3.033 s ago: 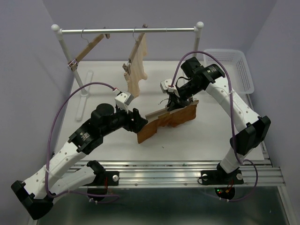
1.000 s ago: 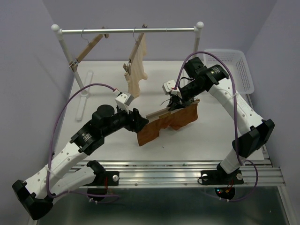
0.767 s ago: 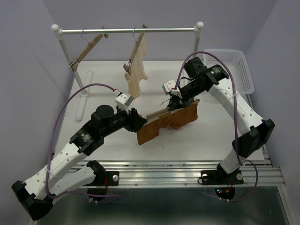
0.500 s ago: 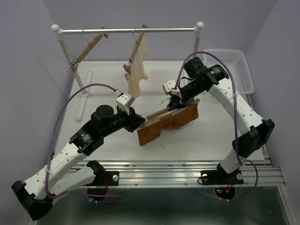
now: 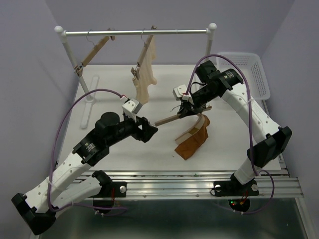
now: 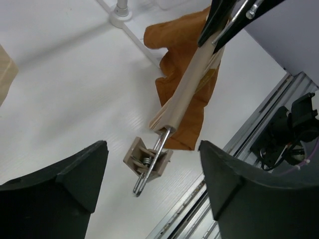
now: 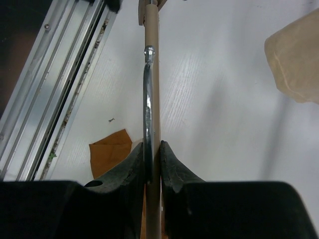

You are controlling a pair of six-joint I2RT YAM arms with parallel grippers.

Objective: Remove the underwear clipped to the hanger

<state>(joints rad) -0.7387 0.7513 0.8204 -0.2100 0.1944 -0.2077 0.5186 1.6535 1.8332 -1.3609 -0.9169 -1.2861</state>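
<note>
**Underwear (image 5: 192, 140) hanging from one end of the hanger (image 5: 169, 119)**

Rust-brown cloth is drooping in a bunched fold from the hanger's right end, above the white table (image 5: 119, 159) and right of centre. Whether its lower edge is touching the table cannot be told. The clip at that end is partly in view above the cloth.

The right gripper (image 5: 188, 110) is pinching the wooden bar near its middle. In the right wrist view its fingers (image 7: 172, 169) are pressing tight on both the bar and the wire hook. The bar is tilting, with its left end lower.

At that lower end the near clip (image 6: 148, 162) is holding nothing and is standing clear of the cloth. The left gripper (image 5: 151, 130) is hovering around it with its jaws well apart. The clip is sitting in the gap, and neither finger (image 6: 75, 172) is touching it.

Behind, a cream garment (image 5: 144, 74) is dangling from a second hanger on the rail (image 5: 134, 33). A third hanger (image 5: 94, 52) is hanging bare near the rail's left post. A white basket (image 5: 249, 69) is sitting at the table's far right.
</note>
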